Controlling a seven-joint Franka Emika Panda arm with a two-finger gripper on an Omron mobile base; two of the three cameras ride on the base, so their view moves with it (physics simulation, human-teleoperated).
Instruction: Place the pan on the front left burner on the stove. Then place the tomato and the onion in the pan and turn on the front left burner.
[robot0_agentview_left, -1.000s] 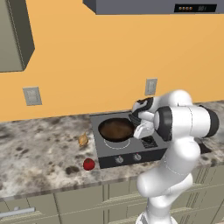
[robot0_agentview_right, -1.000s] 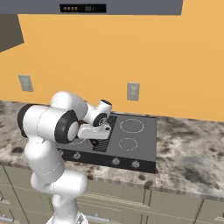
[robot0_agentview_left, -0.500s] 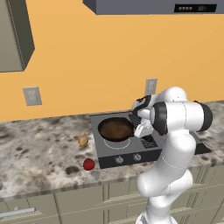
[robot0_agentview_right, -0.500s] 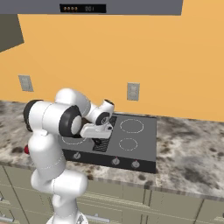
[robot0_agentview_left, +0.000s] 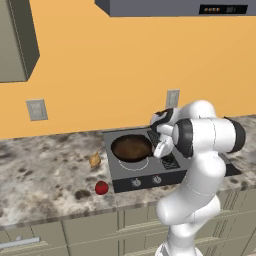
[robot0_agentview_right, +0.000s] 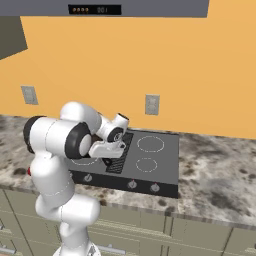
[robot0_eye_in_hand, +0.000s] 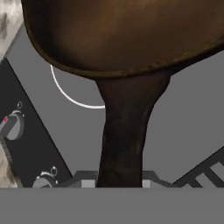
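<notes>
The dark brown pan (robot0_agentview_left: 131, 148) hangs over the left half of the black stove (robot0_agentview_left: 172, 172), with my gripper (robot0_agentview_left: 158, 144) shut on its short handle (robot0_eye_in_hand: 123, 131). In the hand view the pan's bowl (robot0_eye_in_hand: 122, 30) covers part of the front left burner (robot0_eye_in_hand: 70, 92), a solid white ring that shows below and left of it. Whether the pan touches the glass I cannot tell. The tan onion (robot0_agentview_left: 95, 160) lies on the counter left of the stove. Nearer the counter edge sits the red tomato (robot0_agentview_left: 101, 187). My arm hides the pan in the right base view, where the gripper (robot0_agentview_right: 109, 149) is over the stove (robot0_agentview_right: 160, 172).
Grey knobs (robot0_agentview_left: 136, 183) line the stove's front strip, and two (robot0_eye_in_hand: 10, 125) show close to the pan. A ribbed grille (robot0_agentview_right: 120, 152) runs down the stove's middle, with two right burners (robot0_agentview_right: 151, 143) beyond. Speckled stone counter (robot0_agentview_left: 45, 180) spreads to both sides. An orange wall with outlets (robot0_agentview_left: 172, 98) stands behind.
The pan has stayed over the left side of the stove in my grip. My arm's upper joints have shifted slightly; tomato and onion have not moved.
</notes>
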